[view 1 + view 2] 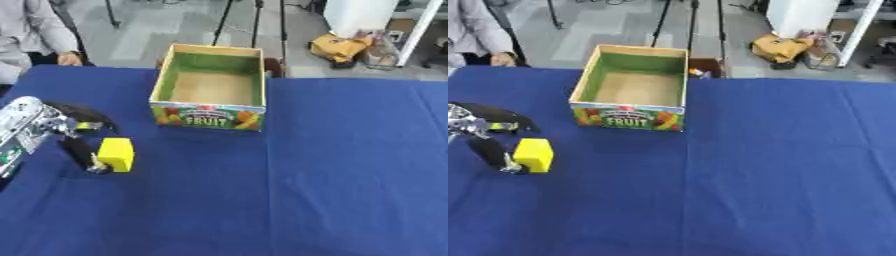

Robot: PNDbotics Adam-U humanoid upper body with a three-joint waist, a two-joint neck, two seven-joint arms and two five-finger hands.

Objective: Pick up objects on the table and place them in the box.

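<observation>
A yellow block (115,154) sits on the blue table at the left. My left hand (77,125) reaches in from the left edge. One black finger arches just above the block's top, and the thumb (85,159) touches its lower left side. The fingers are spread around the block, not closed on it. An open cardboard box (208,115) with "FRUIT" on its front and green inner walls stands at the table's far middle, to the upper right of the block; nothing shows inside it. My right hand is out of sight.
The blue cloth (350,175) covers the whole table to the right and front. Something small and coloured (700,73) peeks out behind the box's far right corner. Beyond the far edge are stand legs (224,20) and a yellow bag (339,47) on the floor.
</observation>
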